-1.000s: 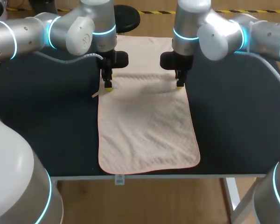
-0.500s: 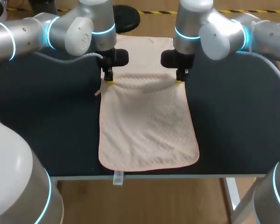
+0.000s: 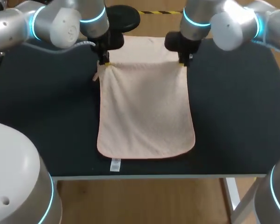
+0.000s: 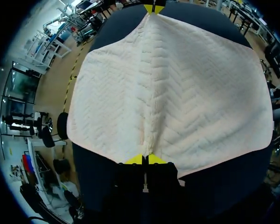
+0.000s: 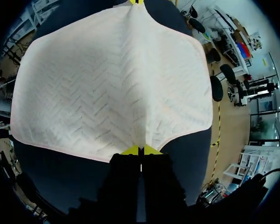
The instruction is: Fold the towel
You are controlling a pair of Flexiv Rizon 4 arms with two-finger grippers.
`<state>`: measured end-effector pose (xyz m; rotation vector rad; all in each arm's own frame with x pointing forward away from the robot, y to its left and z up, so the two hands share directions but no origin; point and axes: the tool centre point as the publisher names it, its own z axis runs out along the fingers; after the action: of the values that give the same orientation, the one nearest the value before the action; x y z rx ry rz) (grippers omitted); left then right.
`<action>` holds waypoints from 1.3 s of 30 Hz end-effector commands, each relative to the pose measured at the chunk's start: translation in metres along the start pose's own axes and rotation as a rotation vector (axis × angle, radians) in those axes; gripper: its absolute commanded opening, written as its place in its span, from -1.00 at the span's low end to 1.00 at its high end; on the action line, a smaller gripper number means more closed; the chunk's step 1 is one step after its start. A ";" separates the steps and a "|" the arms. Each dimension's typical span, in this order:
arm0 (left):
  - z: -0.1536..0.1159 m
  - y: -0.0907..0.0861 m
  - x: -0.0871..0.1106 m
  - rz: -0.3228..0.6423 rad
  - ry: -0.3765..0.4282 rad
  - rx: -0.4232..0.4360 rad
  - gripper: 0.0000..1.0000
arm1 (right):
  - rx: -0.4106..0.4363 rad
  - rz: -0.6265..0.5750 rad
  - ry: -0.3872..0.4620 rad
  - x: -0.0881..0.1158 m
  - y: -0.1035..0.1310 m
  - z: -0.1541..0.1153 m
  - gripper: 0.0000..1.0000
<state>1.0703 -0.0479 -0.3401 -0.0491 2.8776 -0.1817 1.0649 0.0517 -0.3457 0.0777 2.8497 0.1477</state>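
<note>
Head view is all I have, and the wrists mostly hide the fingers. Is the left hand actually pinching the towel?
Observer: Yes. In the left wrist view, the left hand has both yellow tips closed together on the towel, with cloth gathered between them.
Operator: Right hand the same?
Observer: Same. The right wrist view shows the right hand with its tips together on the towel's side edge, and a crease running out from the pinch.
Operator: Any sag between the hands?
Observer: None visible. In the left wrist view, a raised ridge of cloth runs straight from one hand's tips to the other's.
</note>
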 end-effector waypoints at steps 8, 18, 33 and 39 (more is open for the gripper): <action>-0.125 -0.004 -0.048 0.003 -0.297 -0.006 -1.00 | -0.088 0.004 -0.212 -0.042 0.008 -0.130 -1.00; -0.202 -0.018 -0.114 0.007 -0.559 -0.022 -1.00 | -0.135 -0.024 -0.389 -0.092 0.026 -0.211 -1.00; -0.292 -0.025 -0.191 -0.025 -0.815 -0.038 -1.00 | -0.152 -0.041 -0.682 -0.169 0.038 -0.312 -1.00; -0.296 -0.029 -0.191 0.013 -0.819 -0.053 -1.00 | -0.147 -0.045 -0.681 -0.163 0.036 -0.308 -1.00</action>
<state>1.1807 -0.0308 -0.0028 -0.0947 2.0500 -0.0651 1.1415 0.0518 0.0029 0.0326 2.1458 0.2647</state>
